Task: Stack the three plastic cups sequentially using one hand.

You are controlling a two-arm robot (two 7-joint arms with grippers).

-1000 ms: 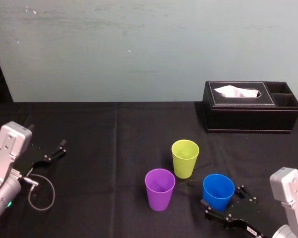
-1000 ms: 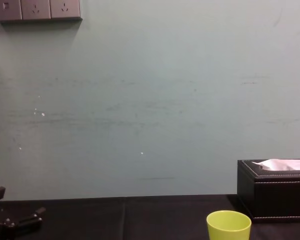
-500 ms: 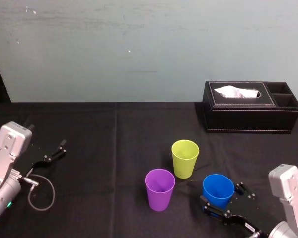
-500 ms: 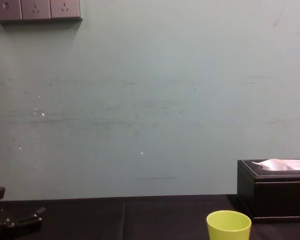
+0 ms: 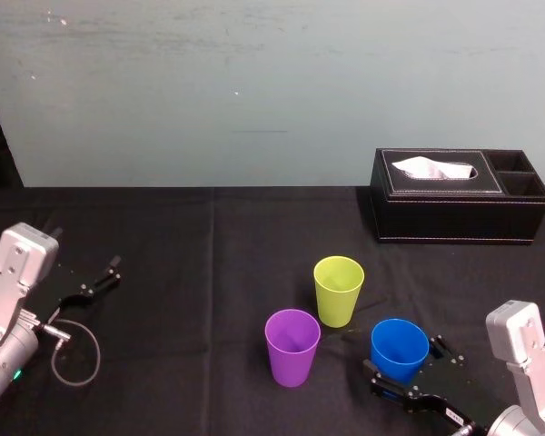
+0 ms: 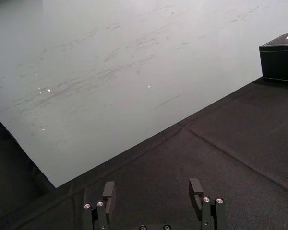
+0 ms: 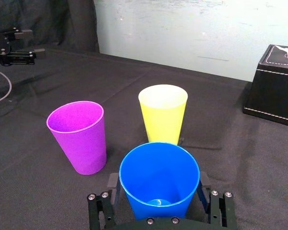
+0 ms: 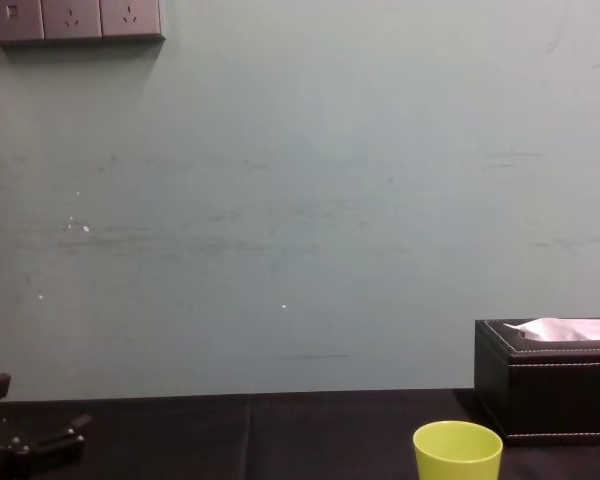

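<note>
Three plastic cups stand upright and apart on the black tablecloth: the lime-yellow cup (image 5: 338, 289) (image 7: 163, 112) (image 8: 457, 452) farthest back, the purple cup (image 5: 292, 345) (image 7: 79, 134) to its front left, and the blue cup (image 5: 400, 350) (image 7: 159, 177) to its front right. My right gripper (image 5: 406, 361) (image 7: 156, 184) is open, one finger on each side of the blue cup low on its wall, with the cup still resting on the cloth. At the table's left my left gripper (image 5: 103, 274) (image 6: 151, 189) (image 8: 40, 440) sits parked, open and holding nothing.
A black tissue box (image 5: 459, 195) (image 7: 273, 86) (image 8: 550, 380) stands at the back right, well behind the cups. A loop of cable (image 5: 73, 354) lies by the left arm. A pale wall closes off the far side of the table.
My right arm has edged a little to the left and forward, bringing its fingers slightly further around the blue cup. The cups and the left arm have not moved.
</note>
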